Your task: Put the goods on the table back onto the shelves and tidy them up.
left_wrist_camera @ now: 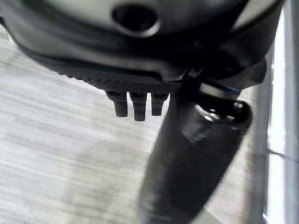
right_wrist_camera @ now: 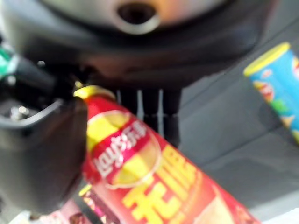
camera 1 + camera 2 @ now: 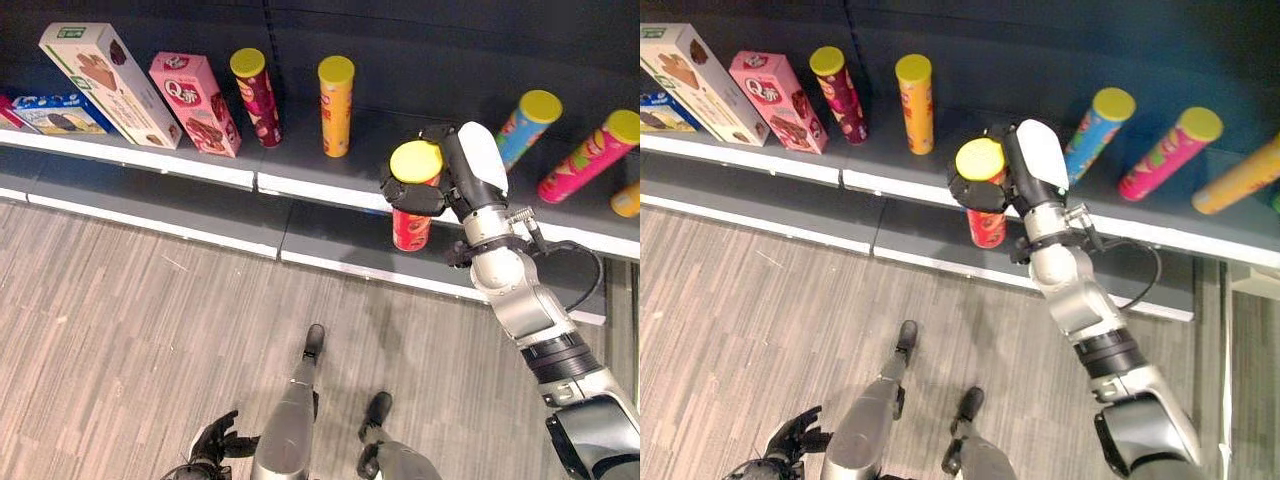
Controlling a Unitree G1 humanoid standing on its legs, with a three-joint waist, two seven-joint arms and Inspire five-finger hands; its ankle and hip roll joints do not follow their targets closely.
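The right hand [image 3: 445, 185] has its dark fingers [image 3: 975, 192] curled round a glossy red cylindrical can [image 3: 411, 225] with a yellow lid, at the dark shelf [image 3: 300, 160]'s white front edge. The left hand [image 3: 212, 440] hangs relaxed, fingers loose, above the wood-grain floor [image 3: 120, 320].

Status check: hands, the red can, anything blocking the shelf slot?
Right hand shut on red can, held at shelf front edge. Left hand low, idle, open. Gap between orange can and blue can looks free.

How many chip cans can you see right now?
7. On the shelf: maroon can, orange can, blue can, pink can, and an orange one at the right edge. A green sliver beyond it may be another. The right robot hand holds the red can.
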